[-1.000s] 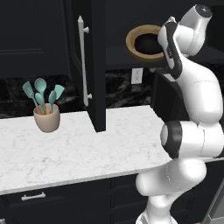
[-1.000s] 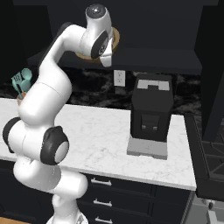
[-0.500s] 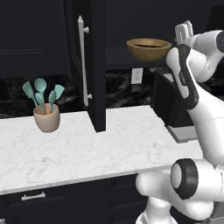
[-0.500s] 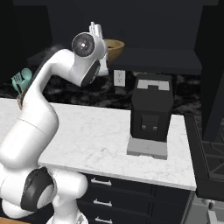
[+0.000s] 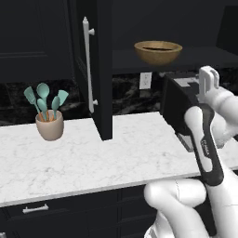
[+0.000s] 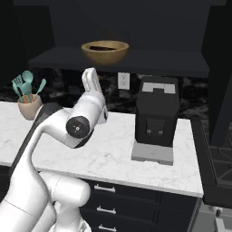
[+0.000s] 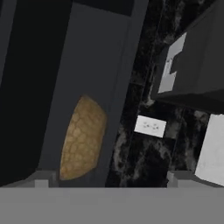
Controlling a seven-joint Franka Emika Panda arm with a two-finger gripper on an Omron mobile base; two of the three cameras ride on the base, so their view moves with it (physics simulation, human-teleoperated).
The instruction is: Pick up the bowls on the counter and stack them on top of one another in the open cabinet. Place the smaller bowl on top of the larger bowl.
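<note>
Wooden bowl (image 5: 158,51) is seen upright on the cabinet shelf (image 6: 149,61), clear of the arm. Jaws (image 7: 109,177) are held apart, gripping nothing, with the bowl's underside well away from the fingertips. Utensil cup (image 5: 49,124) stands on the counter (image 5: 102,158) left of the door (image 5: 95,65).

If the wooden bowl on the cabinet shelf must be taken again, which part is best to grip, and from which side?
Probably the rim of the wooden bowl, on its front edge facing the robot. It stands upright on the cabinet shelf with its opening up, so one finger can go inside and one outside. Its wide rounded body looks hard to span.
</note>
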